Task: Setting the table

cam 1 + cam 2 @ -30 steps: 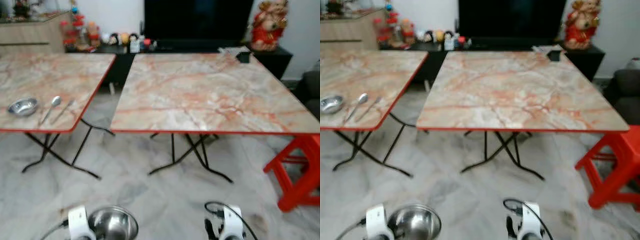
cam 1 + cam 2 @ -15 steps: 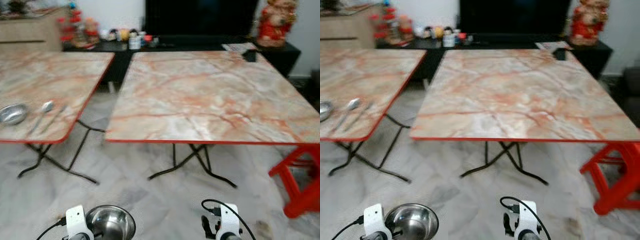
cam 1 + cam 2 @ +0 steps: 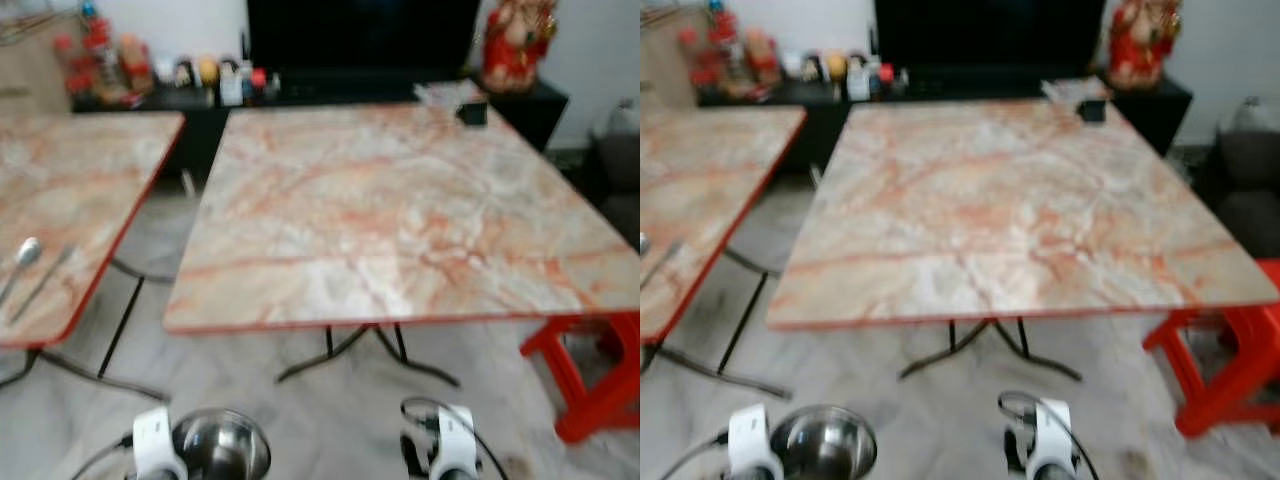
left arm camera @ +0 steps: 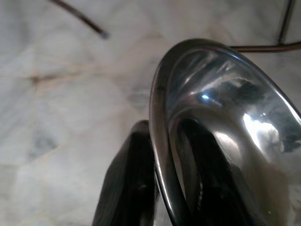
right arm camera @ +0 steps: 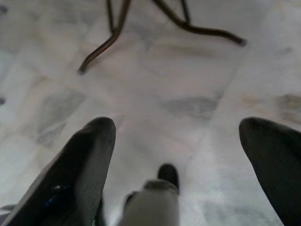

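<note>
Left gripper (image 4: 162,197): clamped on rim of bowl (image 4: 225,132), one finger (image 4: 127,188) outside the wall, the other inside. Bowl (image 3: 220,447) carried low, over the floor (image 3: 330,420), short of the table (image 3: 390,210) near edge, toward its left corner. Right gripper (image 5: 178,155): spread wide, holding nothing, low over the floor short of the same edge, near the table legs (image 5: 141,23).

Step in hand, as judged: transport of bowl to table; placement not yet done. Next move calls for raising the bowl above the red edge, reaching forward over the top, lowering flat, then releasing.

Bowl orientation: round, so no long axis; mouth faces up and slightly toward the table, rim tilted in the grip.

Beyond: second table (image 3: 70,200) left of the table, spoon (image 3: 22,258) and a second utensil (image 3: 45,280) near its front edge. Red stool (image 3: 590,370) at the table's right front corner. Dark cabinet (image 3: 330,90) with figurines behind its far edge.
</note>
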Controlling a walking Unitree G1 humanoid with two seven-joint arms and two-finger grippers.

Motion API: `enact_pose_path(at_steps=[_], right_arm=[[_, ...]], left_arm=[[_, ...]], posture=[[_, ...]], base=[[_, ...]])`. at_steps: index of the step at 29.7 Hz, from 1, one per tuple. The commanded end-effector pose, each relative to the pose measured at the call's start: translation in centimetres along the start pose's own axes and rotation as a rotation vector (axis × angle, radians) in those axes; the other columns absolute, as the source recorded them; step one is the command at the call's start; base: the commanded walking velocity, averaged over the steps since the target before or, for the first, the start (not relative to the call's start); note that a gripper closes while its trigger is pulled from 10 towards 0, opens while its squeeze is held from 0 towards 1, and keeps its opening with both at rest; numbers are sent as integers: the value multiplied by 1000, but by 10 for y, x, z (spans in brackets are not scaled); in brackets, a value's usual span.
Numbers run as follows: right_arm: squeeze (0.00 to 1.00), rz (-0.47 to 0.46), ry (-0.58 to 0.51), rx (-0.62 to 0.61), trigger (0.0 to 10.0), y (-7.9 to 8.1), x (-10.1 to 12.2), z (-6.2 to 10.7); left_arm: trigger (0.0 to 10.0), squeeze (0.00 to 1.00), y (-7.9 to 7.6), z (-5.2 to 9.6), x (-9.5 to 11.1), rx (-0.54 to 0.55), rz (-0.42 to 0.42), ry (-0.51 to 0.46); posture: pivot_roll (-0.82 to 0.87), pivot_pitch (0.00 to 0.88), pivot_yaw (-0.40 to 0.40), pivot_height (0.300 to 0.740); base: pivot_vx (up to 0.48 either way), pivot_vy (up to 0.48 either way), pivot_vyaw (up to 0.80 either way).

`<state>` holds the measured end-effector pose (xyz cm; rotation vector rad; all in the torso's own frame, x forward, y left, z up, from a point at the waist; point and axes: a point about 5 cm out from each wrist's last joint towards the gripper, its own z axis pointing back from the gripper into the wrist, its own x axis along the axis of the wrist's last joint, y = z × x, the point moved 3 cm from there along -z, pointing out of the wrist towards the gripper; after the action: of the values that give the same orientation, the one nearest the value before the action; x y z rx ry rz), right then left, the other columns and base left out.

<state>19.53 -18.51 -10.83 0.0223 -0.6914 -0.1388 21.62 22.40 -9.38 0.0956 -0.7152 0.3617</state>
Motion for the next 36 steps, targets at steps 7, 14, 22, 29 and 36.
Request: enact_pose_path(at_steps=[7, 14, 22, 29, 36], right_arm=[[0, -11, -5, 8, 10000, 4, 3, -1], [0, -21, -1, 8, 10000, 4, 1, -1], [0, -7, -11, -8, 10000, 1, 4, -1], [0, 1, -7, -18, 10000, 1, 4, -1], [0, -1, 4, -30, 10000, -1, -1, 0]], left_arm=[[10000, 0, 1, 0, 1, -4, -32, 3], [10000, 0, 0, 0, 2, -2, -51, -3], [10000, 0, -1, -1, 3, -6, -44, -3], [10000, 0, -1, -1, 3, -8, -53, -1], [10000, 0, -1, -1, 4, -10, -57, -1]], posture=[[-40, 0, 2, 740], [-43, 0, 2, 740], [-45, 0, 3, 740], [-54, 0, 12, 740], [-51, 0, 10, 740]], base=[[0, 0, 0], [0, -155, 0], [0, -274, 0], [0, -280, 0], [0, -301, 0]])
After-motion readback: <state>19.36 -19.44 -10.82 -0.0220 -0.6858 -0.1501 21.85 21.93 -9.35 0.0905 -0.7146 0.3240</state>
